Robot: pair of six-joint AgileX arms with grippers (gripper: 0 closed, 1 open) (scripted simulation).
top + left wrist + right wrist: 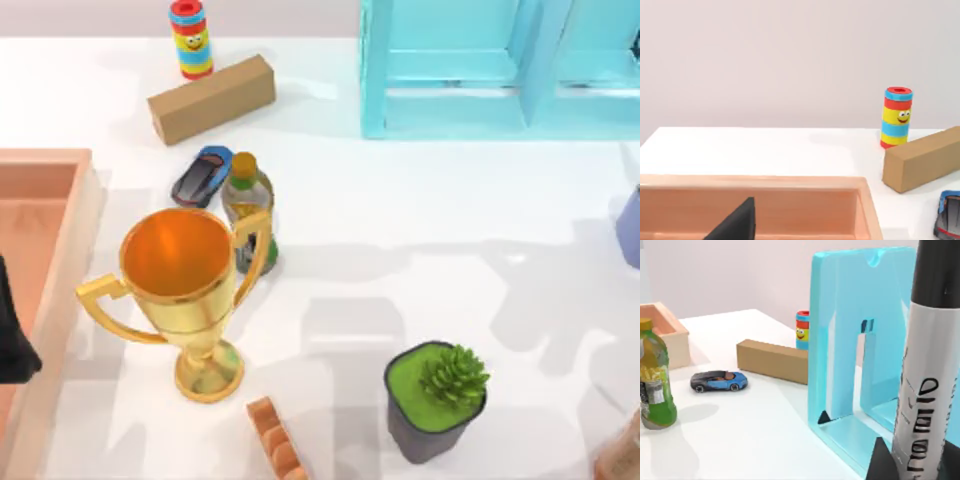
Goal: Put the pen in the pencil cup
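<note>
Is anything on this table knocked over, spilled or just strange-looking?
Nothing is spilled or tipped: the trophy, bottle and potted plant all stand upright. The one oddity is the pen, standing on end close before the right wrist camera beside the blue rack, not lying on the table.

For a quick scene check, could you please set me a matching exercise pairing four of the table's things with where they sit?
Things:
1. trophy
2. toy car
3. potted plant
4. pen

Places:
A. close before the right wrist camera, upright
B. right of the trophy, nearer the table's front
C. between cardboard box and bottle
D. beside the wooden tray

Pairs: 1-D, 2-C, 3-B, 4-A
</note>
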